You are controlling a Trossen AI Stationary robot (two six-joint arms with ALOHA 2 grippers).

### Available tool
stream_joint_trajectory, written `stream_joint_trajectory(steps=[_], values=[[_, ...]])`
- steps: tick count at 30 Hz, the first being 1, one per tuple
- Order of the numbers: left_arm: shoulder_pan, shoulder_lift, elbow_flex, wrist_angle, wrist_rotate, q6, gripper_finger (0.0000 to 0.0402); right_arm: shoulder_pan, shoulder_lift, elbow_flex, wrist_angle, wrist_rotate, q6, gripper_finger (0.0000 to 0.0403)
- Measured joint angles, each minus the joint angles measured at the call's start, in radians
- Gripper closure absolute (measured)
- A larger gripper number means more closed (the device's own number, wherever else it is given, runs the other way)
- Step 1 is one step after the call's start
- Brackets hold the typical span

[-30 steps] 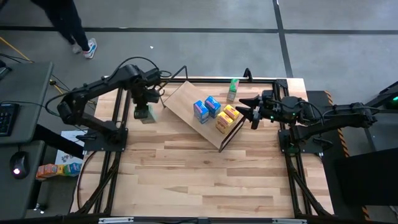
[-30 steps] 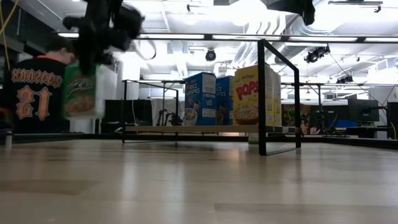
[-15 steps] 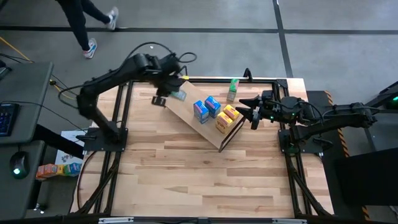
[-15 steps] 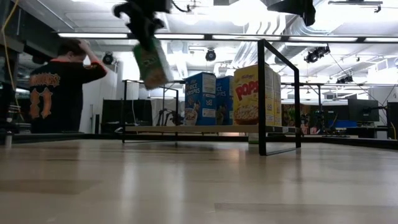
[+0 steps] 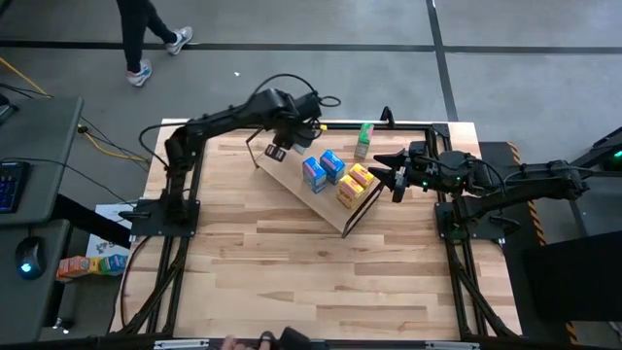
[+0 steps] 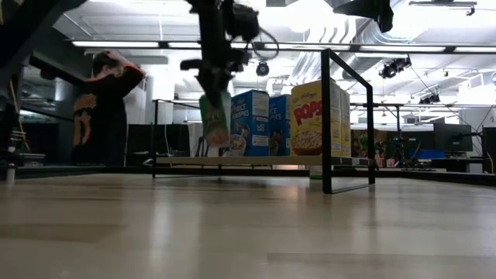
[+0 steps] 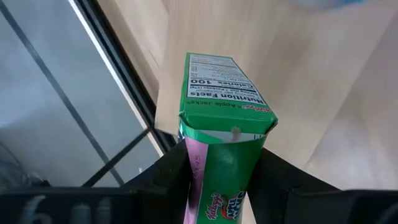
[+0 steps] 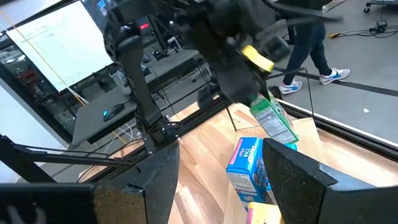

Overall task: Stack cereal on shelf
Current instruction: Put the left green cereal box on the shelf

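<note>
Green cereal box (image 7: pixel 221 134) upright, left gripper (image 7: pixel 214 186) clamping

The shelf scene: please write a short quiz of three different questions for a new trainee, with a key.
1. True or false: the left gripper holds a green cereal box.
2. Multiple choice: the boxes nearest the right gripper on the shelf are A) blue B) yellow-orange C) green.
3. Fill in: another green box stands on the table, ____ the shelf.

Key: 1 true; 2 B; 3 off.
</note>
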Motion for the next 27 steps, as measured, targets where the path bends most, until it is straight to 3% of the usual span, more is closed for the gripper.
stream_joint_trajectory(steps=[8, 27], values=[[0.007, 0.064, 0.000, -0.005, -0.024, 0.013, 0.0281, 0.000, 0.000, 0.000, -0.001, 0.000, 0.000, 0.0182], [0.007, 0.065, 0.000, 0.015, -0.028, 0.075, 0.0268, 0.000, 0.000, 0.000, -0.002, 0.000, 0.026, 0.0182]])
